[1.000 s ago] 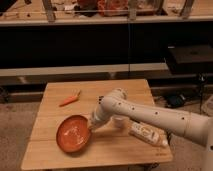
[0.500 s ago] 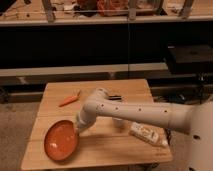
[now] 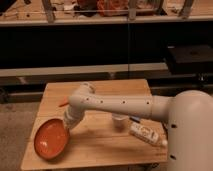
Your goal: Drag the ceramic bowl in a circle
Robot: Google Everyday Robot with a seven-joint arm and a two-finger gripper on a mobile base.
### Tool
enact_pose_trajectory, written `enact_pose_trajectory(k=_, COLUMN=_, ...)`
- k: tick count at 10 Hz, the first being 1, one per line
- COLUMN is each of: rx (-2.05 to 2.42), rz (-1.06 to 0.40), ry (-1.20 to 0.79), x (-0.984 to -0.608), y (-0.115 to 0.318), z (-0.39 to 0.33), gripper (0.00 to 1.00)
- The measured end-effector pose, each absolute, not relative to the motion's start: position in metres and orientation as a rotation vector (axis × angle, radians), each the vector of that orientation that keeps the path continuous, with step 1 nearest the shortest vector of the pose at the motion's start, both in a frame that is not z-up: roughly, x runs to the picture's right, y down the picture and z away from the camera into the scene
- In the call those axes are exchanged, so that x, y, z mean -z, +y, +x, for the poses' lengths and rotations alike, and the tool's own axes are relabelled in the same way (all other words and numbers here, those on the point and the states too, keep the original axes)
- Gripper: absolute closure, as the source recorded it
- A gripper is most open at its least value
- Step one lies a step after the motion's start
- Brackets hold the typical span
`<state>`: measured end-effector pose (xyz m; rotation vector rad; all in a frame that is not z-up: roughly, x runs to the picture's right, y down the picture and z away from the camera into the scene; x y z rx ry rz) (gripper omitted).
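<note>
Robot's jaws meet the rim of the ceramic bowl (image 3: 51,139), which hangs just below-left of them over the bench (image 3: 100,150) corner; they're shut. Carrying the bowl through the air prob. underway; next needs a curving pull away from the edge. Bottle (image 3: 145,134) label, right of jaws: unreadable.

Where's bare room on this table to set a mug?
Bare wood along the front edge between the ceramic bowl and the packet, and the back strip behind the arm. Crowded: gripper at the bowl's rim, cup beside packet.
</note>
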<state>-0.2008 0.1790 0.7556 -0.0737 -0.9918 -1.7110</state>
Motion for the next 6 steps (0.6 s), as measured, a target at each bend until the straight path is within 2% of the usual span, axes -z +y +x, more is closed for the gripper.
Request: enact_pose_trajectory(k=6, rx=1.519, rz=-0.199, ry=-0.980, x=-0.798, y=0.150, z=-0.197, gripper=1.00)
